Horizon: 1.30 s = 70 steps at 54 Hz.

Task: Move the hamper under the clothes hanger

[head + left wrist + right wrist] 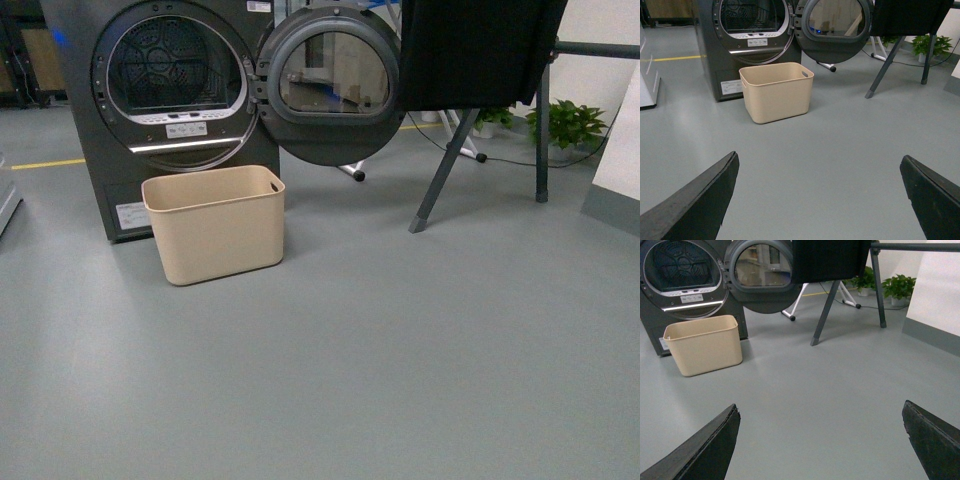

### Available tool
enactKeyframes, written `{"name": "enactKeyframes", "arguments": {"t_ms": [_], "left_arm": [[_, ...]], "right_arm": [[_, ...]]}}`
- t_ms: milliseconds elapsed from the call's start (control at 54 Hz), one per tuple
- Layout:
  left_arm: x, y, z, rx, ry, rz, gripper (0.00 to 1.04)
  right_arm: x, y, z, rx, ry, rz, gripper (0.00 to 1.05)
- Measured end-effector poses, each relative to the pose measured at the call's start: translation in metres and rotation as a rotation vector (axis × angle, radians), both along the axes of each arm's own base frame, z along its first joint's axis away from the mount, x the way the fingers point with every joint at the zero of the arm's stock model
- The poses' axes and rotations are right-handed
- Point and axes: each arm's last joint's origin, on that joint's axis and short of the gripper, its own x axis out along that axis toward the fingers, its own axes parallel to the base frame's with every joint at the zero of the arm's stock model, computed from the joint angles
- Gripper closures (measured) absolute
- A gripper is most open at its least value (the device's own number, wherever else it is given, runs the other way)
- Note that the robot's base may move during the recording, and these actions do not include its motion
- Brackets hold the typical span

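Note:
The beige hamper [215, 222] stands on the grey floor right in front of the dark grey dryer, left of centre. It also shows in the left wrist view [776, 91] and the right wrist view [703, 344]. The clothes hanger [445, 165] stands at the back right with splayed dark legs and a black cloth [478, 50] hung over its top; it also shows in the other views [885, 67] [826, 310]. The hamper is well left of the hanger. My left gripper [819, 162] and right gripper [821, 407] are open and empty, far from the hamper. Neither arm shows in the front view.
The dryer [165, 90] stands behind the hamper with its round door [330, 85] swung open to the right, toward the hanger. Potted plants [567, 122] and a cable lie behind the hanger. A white wall panel [622, 150] stands at far right. A yellow floor line [45, 163] runs at the left.

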Motion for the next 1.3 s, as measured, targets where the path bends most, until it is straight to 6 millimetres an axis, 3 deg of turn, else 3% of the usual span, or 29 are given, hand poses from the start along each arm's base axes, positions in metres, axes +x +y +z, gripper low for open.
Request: {"name": "enactKeyframes", "arguments": {"t_ms": [1297], "left_arm": [[0.0,0.0001,0.0,0.0,0.0,0.002,0.07]], "right_arm": [[0.0,0.0,-0.0001,0.0,0.001,0.0,0.08]]}}
